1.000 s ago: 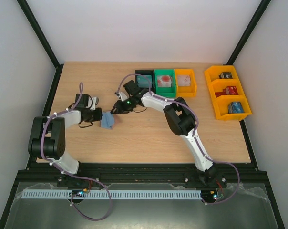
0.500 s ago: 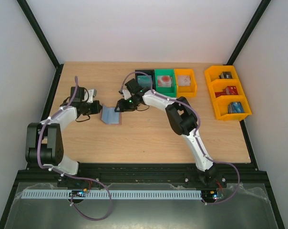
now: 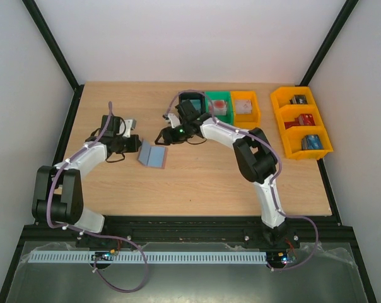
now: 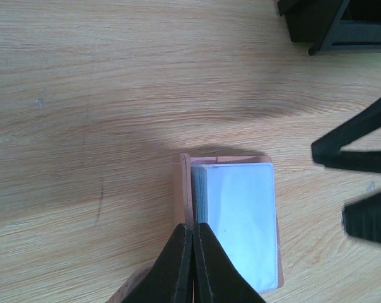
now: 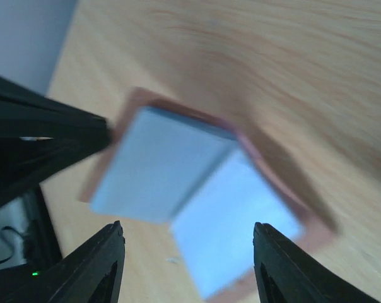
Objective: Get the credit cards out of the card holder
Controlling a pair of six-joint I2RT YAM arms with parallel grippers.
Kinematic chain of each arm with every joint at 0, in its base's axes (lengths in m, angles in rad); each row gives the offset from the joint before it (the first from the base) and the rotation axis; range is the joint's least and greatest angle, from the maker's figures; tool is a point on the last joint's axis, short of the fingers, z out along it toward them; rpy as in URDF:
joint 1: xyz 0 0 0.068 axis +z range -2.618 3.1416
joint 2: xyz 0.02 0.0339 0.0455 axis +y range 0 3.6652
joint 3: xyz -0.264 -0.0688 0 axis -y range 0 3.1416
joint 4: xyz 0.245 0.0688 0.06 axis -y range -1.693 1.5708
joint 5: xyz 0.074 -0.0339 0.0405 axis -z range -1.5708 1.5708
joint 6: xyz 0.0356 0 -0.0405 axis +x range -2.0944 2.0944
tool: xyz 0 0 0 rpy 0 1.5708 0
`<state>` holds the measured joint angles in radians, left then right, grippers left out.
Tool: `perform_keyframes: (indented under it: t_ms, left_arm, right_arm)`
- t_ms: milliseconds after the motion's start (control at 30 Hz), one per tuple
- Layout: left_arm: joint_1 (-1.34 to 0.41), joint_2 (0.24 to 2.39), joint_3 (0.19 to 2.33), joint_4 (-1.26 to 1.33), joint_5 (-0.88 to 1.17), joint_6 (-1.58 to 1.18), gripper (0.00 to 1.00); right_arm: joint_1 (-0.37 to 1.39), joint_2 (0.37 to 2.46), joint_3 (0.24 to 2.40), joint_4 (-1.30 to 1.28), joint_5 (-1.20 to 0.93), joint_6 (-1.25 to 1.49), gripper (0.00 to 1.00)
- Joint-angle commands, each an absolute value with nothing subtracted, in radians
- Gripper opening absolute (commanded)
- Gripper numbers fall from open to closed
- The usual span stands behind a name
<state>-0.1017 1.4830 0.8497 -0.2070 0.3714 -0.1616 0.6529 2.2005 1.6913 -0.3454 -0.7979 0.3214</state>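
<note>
A: Left gripper (image 4: pixel 192 237)?
B: Clenched. One pinkish-tan flap of the card holder (image 4: pixel 241 221) is pinched between the fingertips and held up on edge.

A: Right gripper (image 5: pixel 190 271)?
B: Jaws are set partly apart and nothing is gripped. It is hung just over the holder, at 1 o'clock of it in the top view.

A: The holder itself?
B: Laid open on the table (image 3: pixel 197 183), at 9 o'clock from centre. Blue-grey lining is exposed, and pale teal edges of the credit cards (image 4: pixel 199 196) are seen stacked inside.

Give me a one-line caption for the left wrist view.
The left gripper pinches one flap of the open card holder on the wooden table; the right gripper hovers open beside it.
</note>
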Motion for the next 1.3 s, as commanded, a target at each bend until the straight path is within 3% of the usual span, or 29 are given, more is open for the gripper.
perform_keyframes:
  t_ms: [0,333,667,800,1000,1033,1133,1267]
  left_arm:
    - [-0.107,1.478,0.843,-0.204,0.353,-0.189,0.02]
    - [-0.100,1.479,0.817,-0.125,0.440,-0.321,0.02]
    - [-0.098,1.477,0.818,-0.123,0.468,-0.313,0.02]
    - [-0.085,1.476,0.810,-0.130,0.447,-0.307,0.02]
    - [-0.082,1.488,0.779,-0.126,0.377,-0.285,0.02]
    - [-0.080,1.499,0.775,-0.123,0.369,-0.281,0.03]
    - [-0.080,1.590,0.786,-0.117,0.367,-0.272,0.33]
    - [-0.073,1.719,0.836,-0.114,0.419,-0.293,0.48]
  right_arm:
    - [0.720,2.205,1.694,-0.204,-0.928,0.361,0.56]
    - [0.749,2.326,1.767,-0.179,-0.947,0.443,0.75]
    - [0.747,2.410,1.874,-0.324,-0.696,0.494,0.68]
    - [0.723,2.405,1.849,-0.363,-0.629,0.522,0.57]
    - [0.717,2.444,1.909,-0.490,-0.520,0.479,0.57]
    - [0.718,2.450,1.912,-0.495,-0.526,0.476,0.58]
    - [0.717,2.466,1.906,-0.488,-0.552,0.480,0.58]
    - [0.689,2.497,1.828,-0.439,-0.647,0.530,0.54]
